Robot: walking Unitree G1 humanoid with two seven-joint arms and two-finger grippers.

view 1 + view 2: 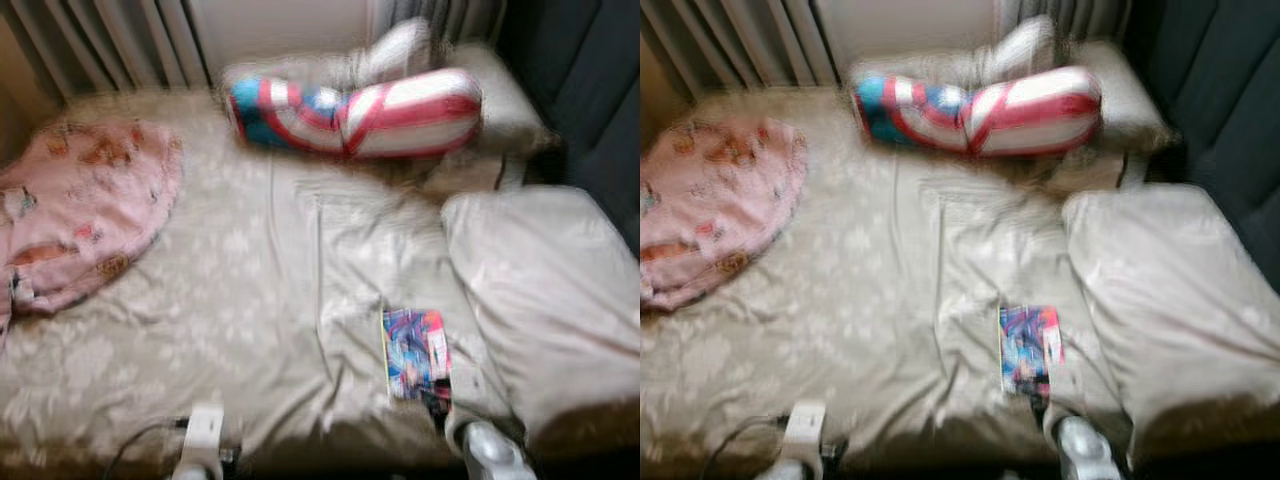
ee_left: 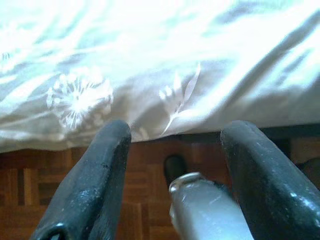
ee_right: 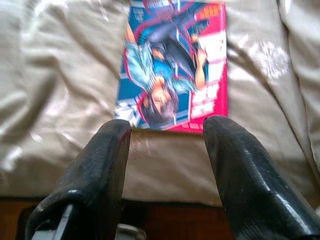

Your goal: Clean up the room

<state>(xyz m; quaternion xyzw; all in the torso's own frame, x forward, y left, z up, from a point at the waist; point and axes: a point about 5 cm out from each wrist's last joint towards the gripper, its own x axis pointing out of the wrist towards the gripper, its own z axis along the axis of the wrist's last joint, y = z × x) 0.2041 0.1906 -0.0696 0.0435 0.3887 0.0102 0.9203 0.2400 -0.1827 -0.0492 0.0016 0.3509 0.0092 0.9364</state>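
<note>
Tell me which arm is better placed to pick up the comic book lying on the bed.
Right. The right gripper is open and lined up just short of the comic book, near the bed's front edge. The left gripper, also open, faces bare bed sheet well to the left.

No legible text; lettering on comic book (image 3: 172, 65) cover blurred.
</note>
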